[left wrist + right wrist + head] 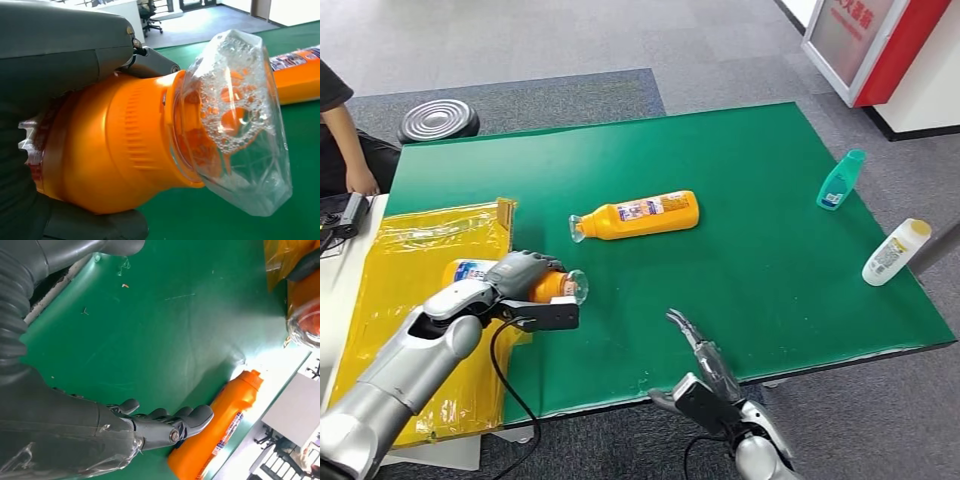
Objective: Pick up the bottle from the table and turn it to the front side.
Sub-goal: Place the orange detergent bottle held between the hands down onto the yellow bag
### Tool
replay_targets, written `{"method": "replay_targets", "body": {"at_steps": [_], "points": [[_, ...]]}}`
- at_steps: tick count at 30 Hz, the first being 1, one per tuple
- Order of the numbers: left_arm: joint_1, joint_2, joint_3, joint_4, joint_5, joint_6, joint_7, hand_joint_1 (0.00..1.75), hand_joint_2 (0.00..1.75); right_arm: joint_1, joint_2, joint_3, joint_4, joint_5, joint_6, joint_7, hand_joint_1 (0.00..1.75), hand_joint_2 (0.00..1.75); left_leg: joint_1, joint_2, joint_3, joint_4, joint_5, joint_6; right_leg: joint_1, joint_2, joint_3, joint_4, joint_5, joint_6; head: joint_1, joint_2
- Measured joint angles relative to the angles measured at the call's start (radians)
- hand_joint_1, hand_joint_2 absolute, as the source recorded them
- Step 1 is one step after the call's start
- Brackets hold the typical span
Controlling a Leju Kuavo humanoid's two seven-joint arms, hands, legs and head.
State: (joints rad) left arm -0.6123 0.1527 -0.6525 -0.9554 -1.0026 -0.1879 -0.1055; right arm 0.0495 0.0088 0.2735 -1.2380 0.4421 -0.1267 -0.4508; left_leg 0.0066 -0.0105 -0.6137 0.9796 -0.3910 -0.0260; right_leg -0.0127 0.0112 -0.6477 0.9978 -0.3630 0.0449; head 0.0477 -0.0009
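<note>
From the head view, my left hand [524,280] grips the orange bottle [554,287] at the green table's [773,200] near left edge; picking up looks done, turning remains. At my left wrist, the bottle's clear cap [241,125] points outward, label unseen. At my right wrist, my right hand [158,425] hangs empty, fingers extended.

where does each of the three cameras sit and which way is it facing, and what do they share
Head view: high on the body, looking forward and down at the green table; both silver arms rise from below.
Left wrist view: behind the left hand, facing the held orange bottle and its clear cap.
Right wrist view: behind the right hand, facing across the table.
Shared: all three show the second orange bottle lying mid-table.
</note>
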Motion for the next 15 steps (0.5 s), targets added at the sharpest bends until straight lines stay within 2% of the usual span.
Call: {"method": "replay_targets", "body": {"at_steps": [1, 2, 5, 9, 13, 15], "points": [[0.015, 0.014, 0.001, -0.010, 0.012, 0.009, 0.005, 0.07, 1.75, 0.000, 0.002, 0.003, 0.000, 0.008, 0.001, 0.006, 0.00, 1.75, 0.000, 0.000, 0.001, 0.000, -0.001, -0.001, 0.000, 0.001, 0.001, 0.000, 0.000, 0.000, 0.000, 0.000], [0.039, 0.034, 0.004, -0.027, 0.025, 0.020, 0.010, 0.00, 1.75, 0.002, 0.004, 0.008, -0.001, 0.017, -0.001, 0.013, 0.00, 1.75, 0.000, 0.002, 0.002, -0.001, -0.002, -0.002, 0.000, 0.002, 0.001, 0.001, -0.001, -0.001, 0.000, 0.000], [0.168, 0.110, 0.051, -0.122, 0.085, 0.057, 0.020, 0.00, 1.75, 0.010, 0.015, 0.042, -0.010, 0.038, -0.021, 0.045, 0.00, 1.75, 0.000, 0.009, 0.006, -0.001, -0.005, -0.005, 0.000, 0.010, 0.000, 0.001, -0.002, -0.004, 0.000, 0.000], [0.365, 0.178, 0.182, -0.279, 0.247, 0.091, -0.009, 0.00, 1.75, 0.017, 0.024, 0.097, -0.030, 0.043, -0.058, 0.086, 0.00, 1.75, 0.001, 0.010, 0.004, -0.001, -0.004, -0.005, 0.001, 0.011, -0.003, 0.001, -0.005, -0.004, 0.000, 0.000], [0.550, 0.184, 0.348, -0.443, 0.444, 0.108, -0.046, 0.00, 0.00, 0.025, 0.026, 0.133, -0.043, 0.035, -0.090, 0.102, 0.00, 1.75, 0.001, 0.010, 0.004, -0.001, -0.006, -0.004, 0.001, 0.010, -0.003, 0.001, -0.007, -0.004, 0.000, 0.000], [0.625, 0.170, 0.426, -0.514, 0.501, 0.118, -0.058, 0.00, 0.00, 0.036, 0.026, 0.140, -0.047, 0.030, -0.107, 0.103, 0.00, 1.75, 0.001, 0.010, 0.004, -0.001, -0.008, -0.003, 0.001, 0.010, -0.003, 0.001, -0.008, -0.004, 0.000, 0.000]]}}
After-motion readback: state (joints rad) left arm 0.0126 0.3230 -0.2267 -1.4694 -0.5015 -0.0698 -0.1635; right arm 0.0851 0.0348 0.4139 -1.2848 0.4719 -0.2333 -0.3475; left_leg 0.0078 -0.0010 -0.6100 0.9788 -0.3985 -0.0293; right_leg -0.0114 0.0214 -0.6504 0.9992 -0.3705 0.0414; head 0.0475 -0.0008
